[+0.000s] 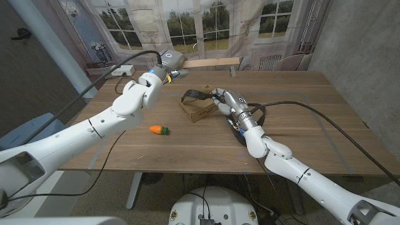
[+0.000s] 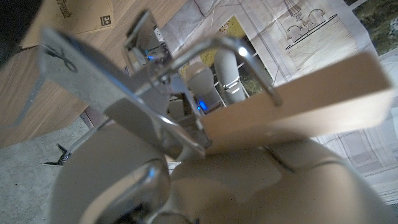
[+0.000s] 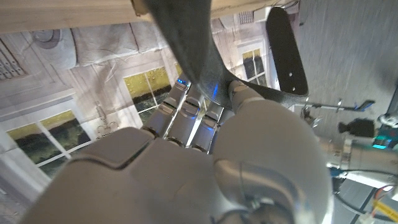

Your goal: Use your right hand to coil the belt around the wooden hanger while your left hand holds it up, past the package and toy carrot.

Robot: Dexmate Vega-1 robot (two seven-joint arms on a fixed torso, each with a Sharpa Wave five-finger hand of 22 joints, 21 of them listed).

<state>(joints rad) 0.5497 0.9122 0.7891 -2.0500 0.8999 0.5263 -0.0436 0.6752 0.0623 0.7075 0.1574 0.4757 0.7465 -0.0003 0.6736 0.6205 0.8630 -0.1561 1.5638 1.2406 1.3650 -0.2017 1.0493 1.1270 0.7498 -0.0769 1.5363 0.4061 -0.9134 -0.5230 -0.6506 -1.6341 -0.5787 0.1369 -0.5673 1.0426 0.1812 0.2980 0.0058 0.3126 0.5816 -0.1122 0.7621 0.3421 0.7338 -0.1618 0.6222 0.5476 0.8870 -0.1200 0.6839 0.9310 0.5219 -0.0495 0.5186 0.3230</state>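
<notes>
From the head view, the right arm lies nearest, reaching in from the lower corner to the middle of the wooden surface (image 1: 300, 119). Its right robot hand (image 1: 225, 100) is closed on one dark belt (image 1: 195, 95), which arches from the fingers over one flat cardboard package (image 1: 199, 110); the rest of the belt loops on the wood behind the wrist. One toy carrot (image 1: 160, 130) lies alone on the side of the left arm, apart from the package, with bare wood around it and toward the near edge. The far right part of the surface, out to its right edge, is open. The left robot hand (image 1: 161, 67) is raised above the far edge and grips one wooden hanger (image 1: 209, 62), whose bar runs level along that edge.

In the left wrist view, the left robot hand (image 2: 155, 124) fills the foreground, its fingers clamped round the pale hanger bar (image 2: 323, 102) and the metal hook (image 2: 242, 53). One corner of the package (image 2: 84, 15) shows on the wood beyond.

In the right wrist view, the right robot hand (image 3: 186, 118) has its fingers curled around the belt (image 3: 186, 43), which reaches toward the wooden surface.
</notes>
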